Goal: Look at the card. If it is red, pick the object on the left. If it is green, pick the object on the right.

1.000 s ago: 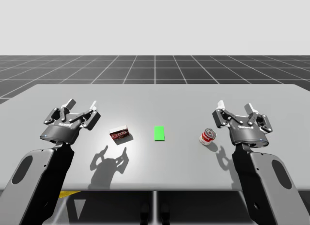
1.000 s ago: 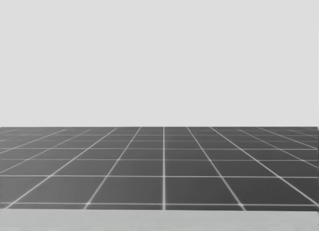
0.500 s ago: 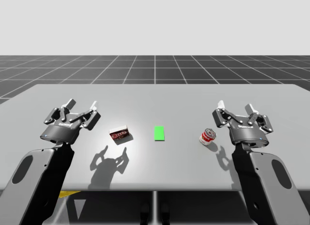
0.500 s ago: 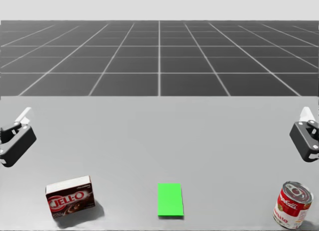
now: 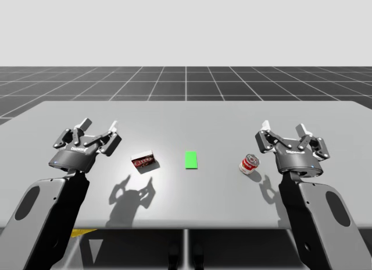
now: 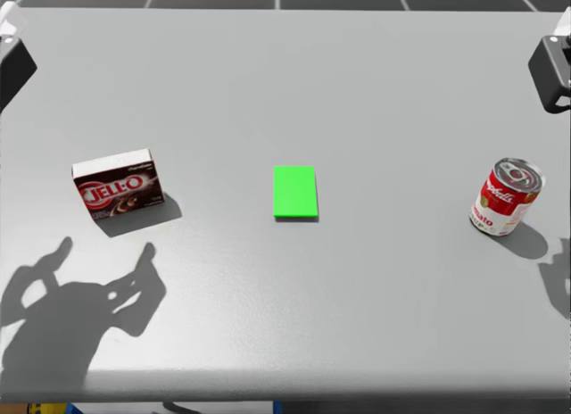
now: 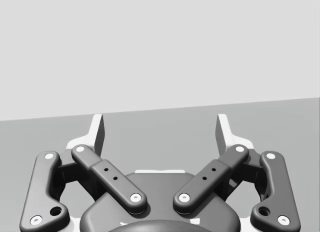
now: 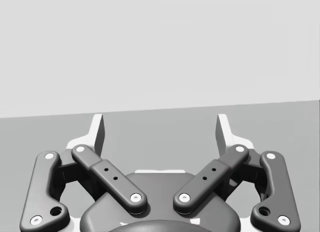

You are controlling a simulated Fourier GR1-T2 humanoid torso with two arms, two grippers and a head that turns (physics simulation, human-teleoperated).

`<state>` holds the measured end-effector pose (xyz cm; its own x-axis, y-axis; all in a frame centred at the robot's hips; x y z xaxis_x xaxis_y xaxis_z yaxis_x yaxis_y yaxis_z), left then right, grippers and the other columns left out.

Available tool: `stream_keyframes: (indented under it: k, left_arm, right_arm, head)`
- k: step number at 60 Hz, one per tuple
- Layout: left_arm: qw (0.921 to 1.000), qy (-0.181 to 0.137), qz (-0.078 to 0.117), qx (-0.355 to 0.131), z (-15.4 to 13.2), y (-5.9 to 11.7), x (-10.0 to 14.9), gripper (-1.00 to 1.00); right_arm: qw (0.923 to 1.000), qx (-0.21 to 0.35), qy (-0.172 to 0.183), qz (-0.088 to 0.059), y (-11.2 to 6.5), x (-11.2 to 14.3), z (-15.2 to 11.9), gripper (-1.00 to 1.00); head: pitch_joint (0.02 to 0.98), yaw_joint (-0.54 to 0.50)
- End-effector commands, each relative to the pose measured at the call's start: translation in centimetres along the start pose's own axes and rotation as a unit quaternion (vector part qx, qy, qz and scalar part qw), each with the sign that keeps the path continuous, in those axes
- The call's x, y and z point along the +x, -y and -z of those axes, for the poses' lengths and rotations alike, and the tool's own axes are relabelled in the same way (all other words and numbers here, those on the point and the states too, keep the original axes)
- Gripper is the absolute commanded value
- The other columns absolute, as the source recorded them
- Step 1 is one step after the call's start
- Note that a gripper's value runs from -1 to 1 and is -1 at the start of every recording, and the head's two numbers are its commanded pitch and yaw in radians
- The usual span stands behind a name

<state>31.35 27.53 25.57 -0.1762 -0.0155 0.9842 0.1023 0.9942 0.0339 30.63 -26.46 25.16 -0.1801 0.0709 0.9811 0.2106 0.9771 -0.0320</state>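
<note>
Head view: the green card lies flat in the middle of the table, with its long axis running straight away from me. The red-and-white can sits well off to its right. It's upright I think, though it seems to lean from this angle, and its printed label faces me. The dark red box is well to the left, long side running across, a bit skewed. My head has tipped down since half a second ago; in the high view nothing on the table moved. The left gripper and right gripper both have their fingers spread wide around bare air.
</note>
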Motion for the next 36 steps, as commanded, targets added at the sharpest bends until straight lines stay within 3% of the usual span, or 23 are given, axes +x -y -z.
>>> stream_keyframes:
  k: [1,18,36]
  left_arm:
    - [1.0,0.0,0.0,-0.001,0.01,0.09,0.06,-1.0]
    - [1.0,0.0,0.0,-0.002,-0.1,0.24,0.01,-1.0]
    - [1.0,0.0,-0.001,-0.002,-0.13,0.35,-0.05,-1.0]
  right_arm:
    - [1.0,0.0,0.003,-0.003,-0.04,0.08,-0.01,-1.0]
    - [1.0,0.002,0.005,-0.006,-0.09,0.01,-0.09,-1.0]
    - [1.0,0.001,0.007,-0.005,-0.02,0.0,-0.09,-1.0]
  head:
    - [0.846,-0.02]
    - [0.822,-0.08]
    - [0.832,-0.34]
